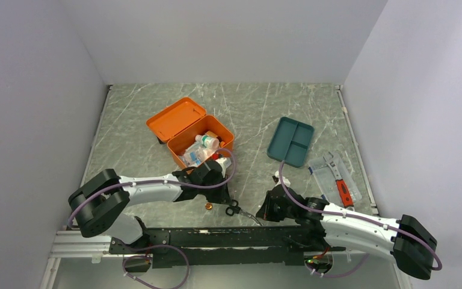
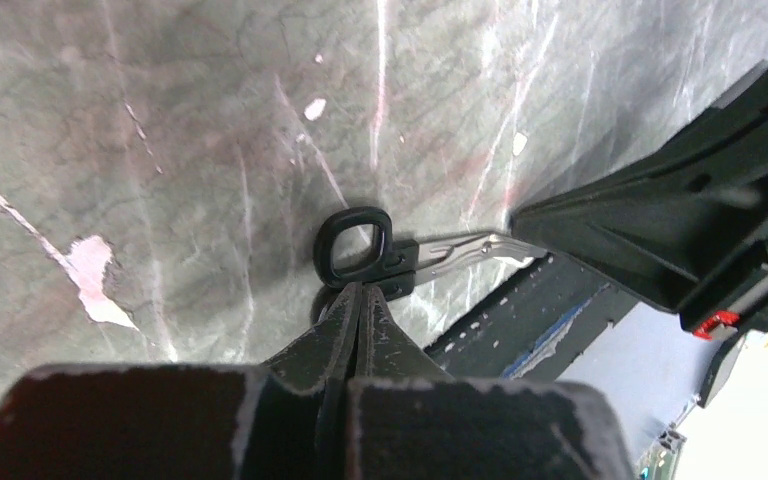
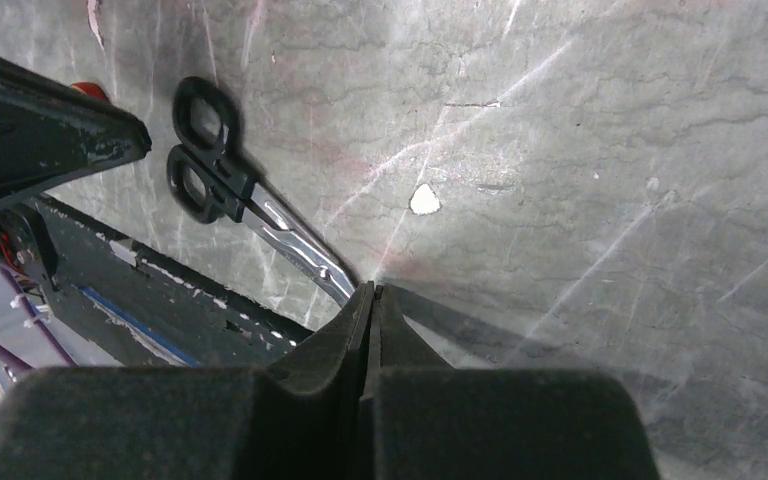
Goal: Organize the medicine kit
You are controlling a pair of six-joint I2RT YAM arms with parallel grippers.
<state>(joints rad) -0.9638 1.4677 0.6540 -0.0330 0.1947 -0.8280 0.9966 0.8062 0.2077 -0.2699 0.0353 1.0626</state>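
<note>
The orange medicine kit [image 1: 172, 149] stands open at the middle left, its lid [image 1: 176, 117] laid back and bottles and packets [image 1: 203, 147] inside. Black-handled scissors [image 1: 241, 212] lie near the table's front edge between both arms. My left gripper [image 1: 228, 202] is shut just above the scissors' handle end; in the left wrist view its tips [image 2: 362, 288] meet at the lower ring, under the other ring [image 2: 355, 245]. My right gripper [image 1: 263, 215] is shut at the blade tip; the scissors [image 3: 230, 185] run into its tips [image 3: 373, 288].
A teal divided tray [image 1: 290, 141] lies right of the kit. A clear plastic case with a red tool [image 1: 337, 177] sits by the right edge. A small copper-coloured cap [image 1: 209, 206] rests beside the left gripper. The black base rail [image 1: 216, 238] borders the front.
</note>
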